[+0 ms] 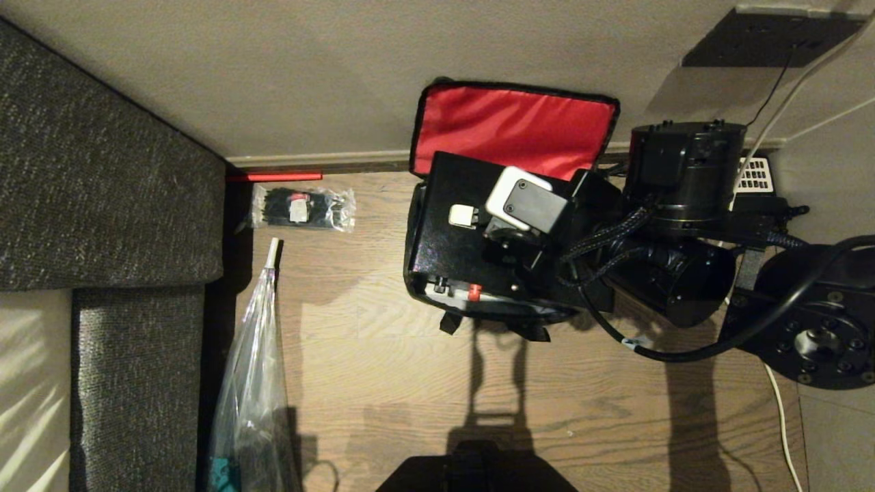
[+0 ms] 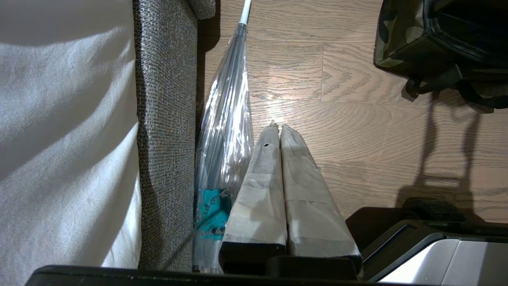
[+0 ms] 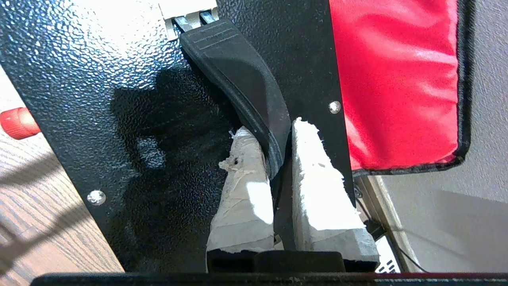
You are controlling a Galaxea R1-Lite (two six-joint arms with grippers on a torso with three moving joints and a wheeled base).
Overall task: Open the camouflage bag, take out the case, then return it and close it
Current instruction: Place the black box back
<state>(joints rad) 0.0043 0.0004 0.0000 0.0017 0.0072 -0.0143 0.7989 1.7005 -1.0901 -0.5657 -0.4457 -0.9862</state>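
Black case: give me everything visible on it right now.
The case is a flat rectangular box with a black pebbled hard shell, silver screws at its corners, a red knob on one side edge, a pale latch piece and a curved black handle. It sits tilted in the mouth of the open camouflage bag, in front of the red lid lining. The right gripper is shut on the handle; nothing else touches the case.

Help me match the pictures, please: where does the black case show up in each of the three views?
Head view: the case is at centre, below the red lid lining.
Left wrist view: not identifiable; only the camouflage bag shows.
Right wrist view: the case fills the middle, its handle clamped by the right gripper.
Shared landmark: the red lid lining.
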